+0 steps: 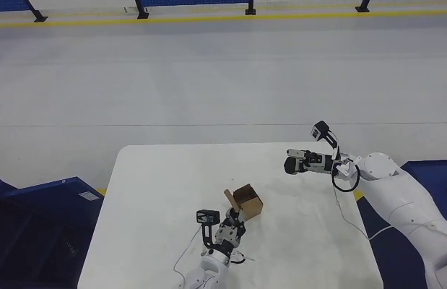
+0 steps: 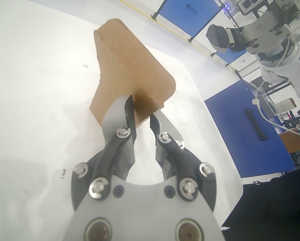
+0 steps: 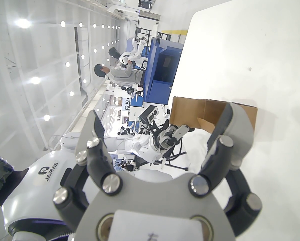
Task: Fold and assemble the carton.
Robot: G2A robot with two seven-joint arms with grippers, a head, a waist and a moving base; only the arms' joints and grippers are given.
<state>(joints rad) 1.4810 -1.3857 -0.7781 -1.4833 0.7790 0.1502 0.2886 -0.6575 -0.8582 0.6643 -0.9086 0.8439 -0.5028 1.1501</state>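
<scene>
Blue panel [image 2: 190, 8] beyond the desk's [image 2: 39, 51] far edge is carrying a small dark logo w/ one line of print, turned sideways. White label [image 1: 88, 195] is sitting on the blue bin [image 1: 42, 191] off the desk's left edge, print too small to tell. White sign [image 3: 126, 104] in the bkgd is showing big dark letters, partly hidden.

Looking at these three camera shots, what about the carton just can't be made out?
Top view: the carton is too small to tell which flaps are folded.
Left wrist view: its raised flap hides the inside and far walls; the left gripper covers the near corner.
Right wrist view: a finger of the right gripper covers one end of the opening.
</scene>
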